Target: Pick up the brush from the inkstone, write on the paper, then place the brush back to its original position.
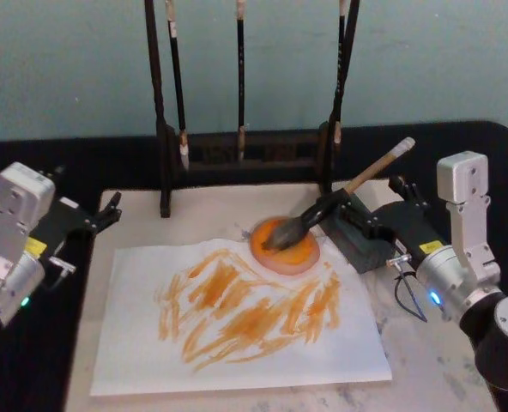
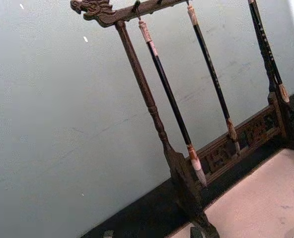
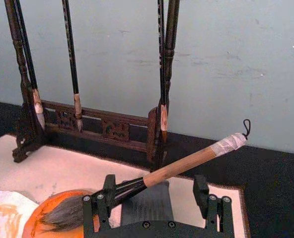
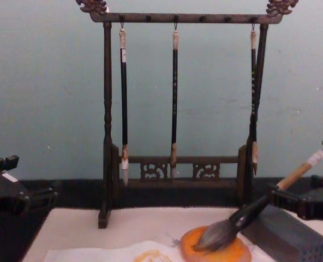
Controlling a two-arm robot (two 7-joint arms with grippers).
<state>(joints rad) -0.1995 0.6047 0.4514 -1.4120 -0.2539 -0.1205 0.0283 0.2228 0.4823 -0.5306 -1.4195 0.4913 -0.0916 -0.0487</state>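
Head view: orange strokes cover paper | right wrist view: right end effector spread short of brush, bristles on inkstone

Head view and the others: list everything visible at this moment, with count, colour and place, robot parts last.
brush: one, tan handle, grey-black bristles; bristles on the inkstone, handle leaning over the grey block.
inkstone: one, orange; at the paper's far edge.
paper: one, white with orange strokes; on the mat, front.
mat: one, cream; on the black table.
block: one, grey; right of the inkstone.
rack: one, dark wood; behind the mat.
thin brushes: three, dark; hanging from the rack.
right claw: open, just short of the brush.
left claw: at the mat's left edge.
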